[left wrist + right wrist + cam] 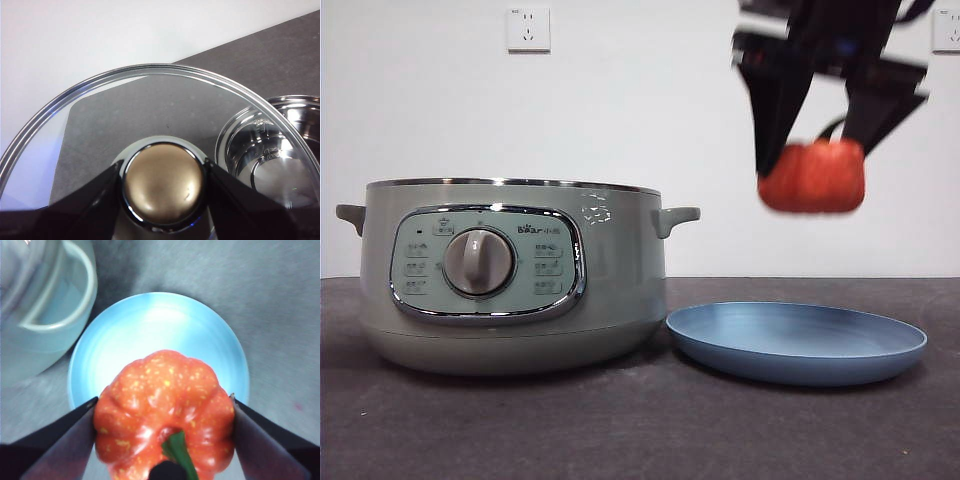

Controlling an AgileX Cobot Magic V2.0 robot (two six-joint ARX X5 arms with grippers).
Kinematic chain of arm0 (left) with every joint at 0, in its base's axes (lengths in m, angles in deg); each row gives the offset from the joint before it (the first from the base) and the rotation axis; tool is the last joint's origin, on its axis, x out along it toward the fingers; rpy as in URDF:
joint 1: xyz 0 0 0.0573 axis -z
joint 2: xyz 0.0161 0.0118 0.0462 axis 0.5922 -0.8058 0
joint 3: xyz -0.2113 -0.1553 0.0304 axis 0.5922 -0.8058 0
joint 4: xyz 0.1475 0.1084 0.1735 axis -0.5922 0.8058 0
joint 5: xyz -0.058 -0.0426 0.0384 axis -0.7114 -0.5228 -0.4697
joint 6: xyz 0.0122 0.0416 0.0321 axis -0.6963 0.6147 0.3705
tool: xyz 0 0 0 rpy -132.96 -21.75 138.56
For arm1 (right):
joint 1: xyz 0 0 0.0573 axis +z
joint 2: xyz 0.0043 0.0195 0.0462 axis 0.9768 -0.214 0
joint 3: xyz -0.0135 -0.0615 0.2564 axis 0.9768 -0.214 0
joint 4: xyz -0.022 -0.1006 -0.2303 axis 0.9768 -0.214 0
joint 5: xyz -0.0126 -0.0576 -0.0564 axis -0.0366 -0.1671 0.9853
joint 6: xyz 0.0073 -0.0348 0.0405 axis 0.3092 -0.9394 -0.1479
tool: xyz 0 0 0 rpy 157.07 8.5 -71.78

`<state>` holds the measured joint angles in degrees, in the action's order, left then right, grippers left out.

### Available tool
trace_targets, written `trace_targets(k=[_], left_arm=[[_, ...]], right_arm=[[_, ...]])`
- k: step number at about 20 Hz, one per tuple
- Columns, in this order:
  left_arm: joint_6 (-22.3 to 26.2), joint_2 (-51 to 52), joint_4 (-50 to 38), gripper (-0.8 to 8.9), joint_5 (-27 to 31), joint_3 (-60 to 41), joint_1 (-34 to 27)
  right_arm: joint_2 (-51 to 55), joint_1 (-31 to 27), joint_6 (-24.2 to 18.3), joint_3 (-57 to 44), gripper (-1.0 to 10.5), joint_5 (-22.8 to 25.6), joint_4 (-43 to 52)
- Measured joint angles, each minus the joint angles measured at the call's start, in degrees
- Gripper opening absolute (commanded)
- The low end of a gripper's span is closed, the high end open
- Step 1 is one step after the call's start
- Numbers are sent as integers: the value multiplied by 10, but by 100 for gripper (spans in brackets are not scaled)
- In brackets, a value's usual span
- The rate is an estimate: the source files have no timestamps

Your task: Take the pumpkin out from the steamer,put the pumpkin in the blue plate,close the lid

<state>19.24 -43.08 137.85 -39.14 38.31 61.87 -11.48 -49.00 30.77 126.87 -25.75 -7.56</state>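
Note:
My right gripper hangs high at the right of the front view, shut on the orange-red pumpkin, directly above the blue plate. From the right wrist, the pumpkin sits between the jaws of my right gripper, with the plate below it. The sage-green steamer stands open on the left. My left gripper is shut on the knob of the glass lid, held up beside the steamer's open steel pot. The lid does not show in the front view.
The steamer's side handle lies close to the plate's edge. Dark grey table stretches in front of both. A white wall with two power sockets stands behind.

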Motion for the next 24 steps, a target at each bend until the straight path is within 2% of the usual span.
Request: trace_targets(k=[10, 12, 16, 17, 24], left_arm=[[0, 0, -10, -5, 0, 0, 0], [0, 0, -10, -5, 0, 0, 0], [0, 0, -10, -5, 0, 0, 0], [0, 0, -10, -5, -2, 0, 0], [0, -6, -14, -5, -43, 0, 0]], right_arm=[[-134, -2, 2, -26, 13, 0, 58], [-148, -4, 2, -26, 127, -2, 57], [-151, -6, 2, -26, 513, -28, 58], [-151, -6, 2, -26, 552, -28, 58], [-151, -6, 2, -26, 555, -28, 58]])
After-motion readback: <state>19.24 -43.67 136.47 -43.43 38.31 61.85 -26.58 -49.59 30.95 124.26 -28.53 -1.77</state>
